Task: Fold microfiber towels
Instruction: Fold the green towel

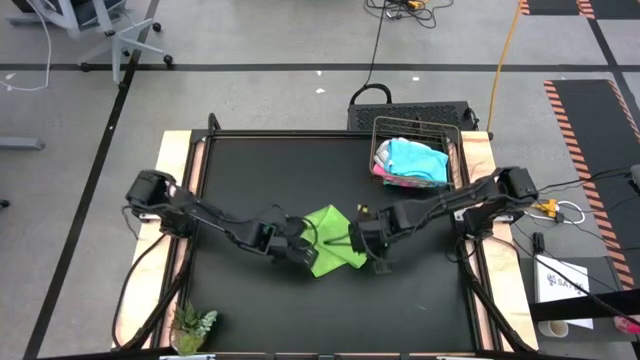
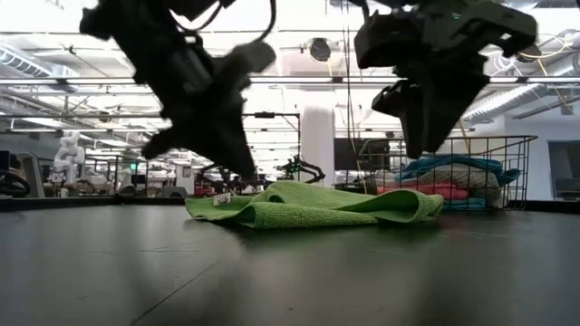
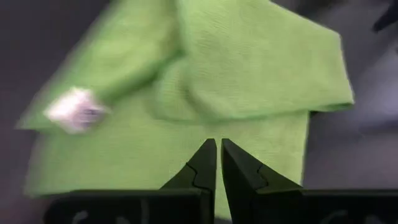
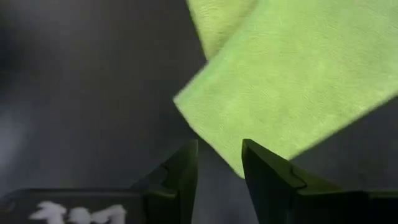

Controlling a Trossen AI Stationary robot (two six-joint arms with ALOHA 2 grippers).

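High view, worktop: We look straight down on a black worktop (image 1: 250,170) with pale wooden edges.
High view, green towel: The lime green towel (image 1: 330,242) lies partly folded near the middle of the worktop, between the two arms.
High view, left end effector: The left end effector (image 1: 296,251) sits at the towel's left edge.
High view, right end effector: The right end effector (image 1: 368,252) sits at the towel's right edge.
High view, basket: A wire basket (image 1: 455,150) at the far right corner of the worktop holds a pile of light blue and pink towels (image 1: 412,160).
High view, plant: A small green plant (image 1: 193,325) stands at the near left corner.
Low view, green towel: The towel (image 2: 313,204) rests flat on the worktop with a rolled fold on its right.
Low view, arms: Both arms hang above the towel; we cannot tell whether either touches it.
Left wrist view, left end effector: Its fingers (image 3: 205,165) are almost together, with only a thin slit between them and nothing gripped. The green towel (image 3: 249,68) with a white tag (image 3: 74,111) lies just beyond them.
Right wrist view, right end effector: Its fingers (image 4: 264,165) stand apart and hold nothing. A corner of the green towel (image 4: 292,93) lies just beyond the gap.
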